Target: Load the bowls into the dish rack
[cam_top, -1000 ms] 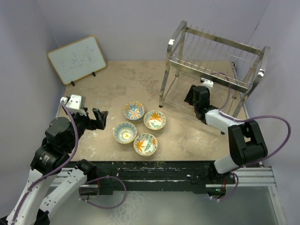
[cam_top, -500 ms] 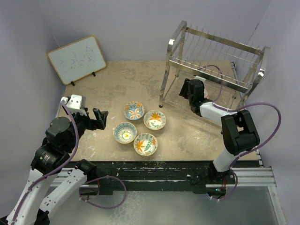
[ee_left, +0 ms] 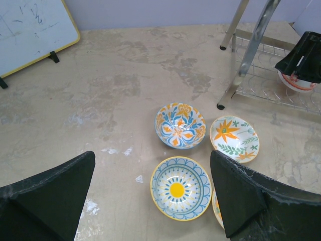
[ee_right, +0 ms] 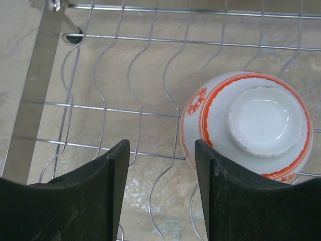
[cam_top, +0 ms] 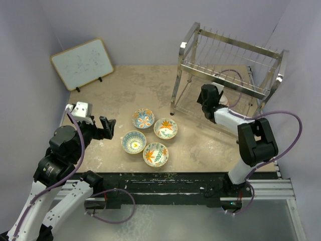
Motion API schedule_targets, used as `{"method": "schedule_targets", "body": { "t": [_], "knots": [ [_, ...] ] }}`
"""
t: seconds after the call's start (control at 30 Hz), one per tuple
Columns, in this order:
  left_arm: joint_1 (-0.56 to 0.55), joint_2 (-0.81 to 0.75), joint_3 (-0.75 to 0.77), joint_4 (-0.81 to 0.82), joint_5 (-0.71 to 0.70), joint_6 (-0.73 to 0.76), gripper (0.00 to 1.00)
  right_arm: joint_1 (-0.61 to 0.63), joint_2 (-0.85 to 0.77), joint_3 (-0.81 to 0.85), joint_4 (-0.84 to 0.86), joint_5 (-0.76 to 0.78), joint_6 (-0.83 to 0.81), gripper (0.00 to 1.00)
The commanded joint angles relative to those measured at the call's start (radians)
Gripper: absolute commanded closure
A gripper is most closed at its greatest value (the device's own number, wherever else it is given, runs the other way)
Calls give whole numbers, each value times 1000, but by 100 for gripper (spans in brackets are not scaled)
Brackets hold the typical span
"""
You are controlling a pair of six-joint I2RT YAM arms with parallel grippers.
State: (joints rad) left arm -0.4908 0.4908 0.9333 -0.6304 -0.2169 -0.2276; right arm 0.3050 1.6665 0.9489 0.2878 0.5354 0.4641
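Bowl (ee_right: 251, 125) lies in rack (ee_right: 30, 100) | right gripper (ee_right: 161, 150) shifted aside, open, empty | left gripper (ee_left: 150, 165) wide | four bowls (cam_top: 165, 128) left to load

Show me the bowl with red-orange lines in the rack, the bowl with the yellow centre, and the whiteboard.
bowl with red-orange lines (ee_right: 266, 120): right wrist view, on its white foot.
bowl with the yellow centre (ee_left: 176, 189): left wrist view, on the yellow dot.
whiteboard (cam_top: 83, 63): top view, on its white face.
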Motion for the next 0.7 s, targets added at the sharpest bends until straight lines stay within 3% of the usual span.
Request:
{"method": "schedule_targets", "body": {
  "t": [0.0,0.23,0.47,0.67],
  "knots": [
    [6,-20,-12,47,-8,-18,1,-21,-17,88,-37,102,-10,42],
    [6,-49,-29,43,-27,-18,1,-49,43,161,-85,181,-37,42],
    [5,-59,-35,47,-30,-18,1,-52,-5,130,-34,130,-98,42],
    [6,-67,-43,54,-29,-21,1,-52,8,161,-129,129,-75,42]
  ]
}}
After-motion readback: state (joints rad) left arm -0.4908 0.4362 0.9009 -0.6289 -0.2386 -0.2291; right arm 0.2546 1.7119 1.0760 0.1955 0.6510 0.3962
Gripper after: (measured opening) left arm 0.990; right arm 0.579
